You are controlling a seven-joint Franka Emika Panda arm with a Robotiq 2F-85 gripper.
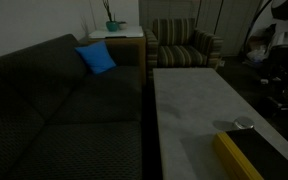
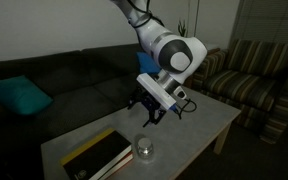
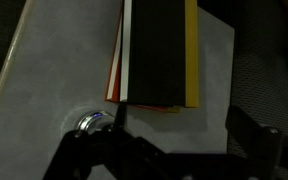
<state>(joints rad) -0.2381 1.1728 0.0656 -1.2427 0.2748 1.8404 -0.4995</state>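
My gripper [image 2: 150, 108] hangs open above the pale grey table [image 2: 199, 130], with nothing between its fingers. In the wrist view the gripper [image 3: 182, 128] comes in from the bottom edge, its dark fingers [image 3: 246, 130] standing wide apart over bare tabletop. Just ahead of them lies a stack of books [image 3: 159, 50] with a black cover, a yellow edge and an orange one underneath. A small round shiny object [image 3: 89, 123] sits on the table beside the left finger. In both exterior views the books [image 2: 99, 155] [image 1: 239, 155] and the shiny object [image 2: 143, 150] [image 1: 244, 124] lie near one end of the table.
A dark sofa [image 1: 54, 100] with a blue cushion [image 1: 96, 58] runs along one side of the table [image 1: 189, 100]. A striped armchair [image 1: 184, 45] and a side table with a plant [image 1: 114, 30] stand at the far end. The room is dim.
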